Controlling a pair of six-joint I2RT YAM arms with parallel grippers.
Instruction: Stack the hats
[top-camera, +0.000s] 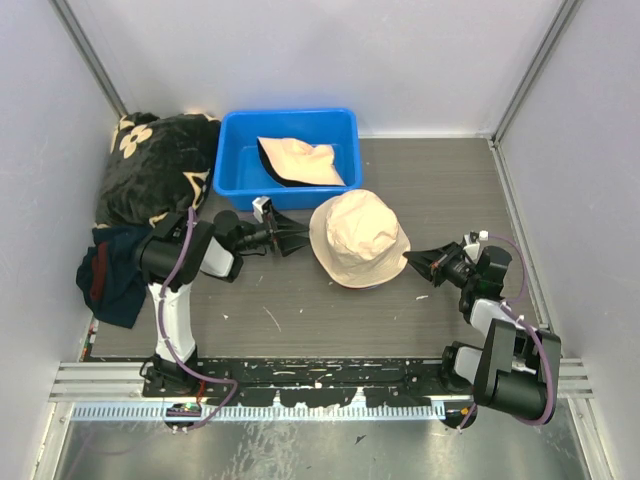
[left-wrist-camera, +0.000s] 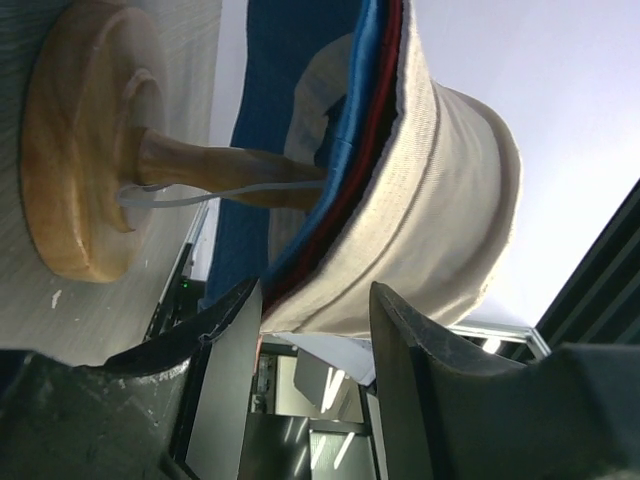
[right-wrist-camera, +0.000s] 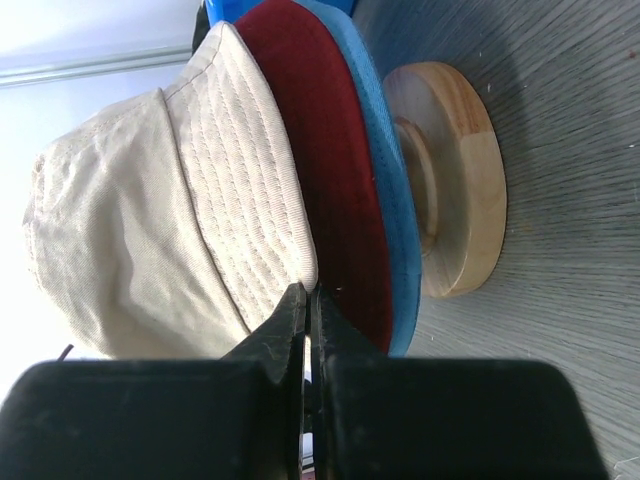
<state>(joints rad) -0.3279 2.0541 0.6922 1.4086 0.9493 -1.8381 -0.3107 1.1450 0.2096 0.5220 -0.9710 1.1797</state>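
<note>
1. Far left, heaped at the edge of the counter (top-camera: 300, 310), lie a black blanket (top-camera: 150, 170) and a navy cloth (top-camera: 110, 270). Neither is a hat, and neither belongs to the job.
2. The left fingers (top-camera: 295, 238) stand apart and grip nothing, just left of the stack. In the left wrist view the top hat's brim edge sits in the gap between them, unpinched.
3. The blue bin (top-camera: 228, 160) sits at the back, left of centre. It holds one loose cream hat (top-camera: 300, 160), crumpled and flattened on the bin floor, and nothing else shows inside. I judge this to be the one hat not yet stacked.
4. At mid-counter a wooden stand (right-wrist-camera: 460, 190) carries three nested hats: the light blue hat (right-wrist-camera: 385, 180) lowest, the dark red hat (right-wrist-camera: 320, 150) on it and the top cream hat (top-camera: 358, 238) uppermost, their brims layered.
5. Handling, as a judgement: these are light, limp fabric—not fragile, not slippery.
   - The crown would collapse under a pinch.
   - The brim shows rows of stitching and looks firmer, so its edge is the place to take hold.
   - A one-sided grip would probably let the hat droop.
   - The layered brims could drag one another.
6. The right fingers (right-wrist-camera: 308, 310) are closed on the edge of the cream hat's brim, pinching it between their tips. Their tips are at the stack's right side, where the cream brim meets the red.
</note>
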